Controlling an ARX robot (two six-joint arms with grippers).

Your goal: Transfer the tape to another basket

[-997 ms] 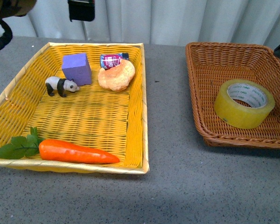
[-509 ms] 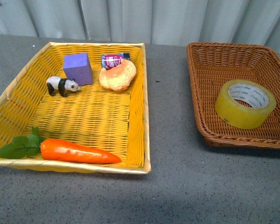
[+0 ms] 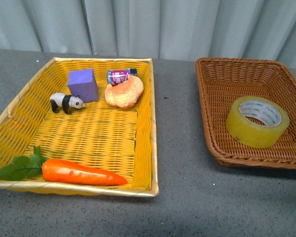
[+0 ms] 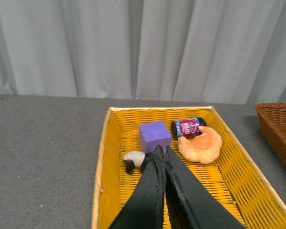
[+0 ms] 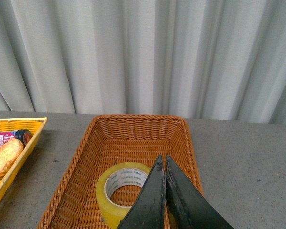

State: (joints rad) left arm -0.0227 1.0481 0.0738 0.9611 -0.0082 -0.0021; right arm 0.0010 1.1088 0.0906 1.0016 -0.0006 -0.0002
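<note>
The yellowish tape roll (image 3: 257, 121) with a white printed core lies flat inside the dark brown wicker basket (image 3: 222, 84) at the right. In the right wrist view the tape (image 5: 119, 188) sits in the basket (image 5: 86, 171) just below my right gripper (image 5: 162, 158), which is shut and empty. My left gripper (image 4: 161, 149) is shut and empty, raised and pointing toward the yellow tray basket (image 4: 105, 157). Neither gripper shows in the front view.
The yellow tray basket (image 3: 153, 123) at the left holds a carrot (image 3: 81, 173), a panda figure (image 3: 66, 102), a purple block (image 3: 82, 84), a croissant (image 3: 124, 92) and a small can (image 3: 119, 75). Grey tabletop (image 3: 180, 148) lies between the baskets; a curtain stands behind.
The dark arm parts at the top corners of the front view have left the picture. The front view has shifted slightly. The tape and tray items have not moved.
</note>
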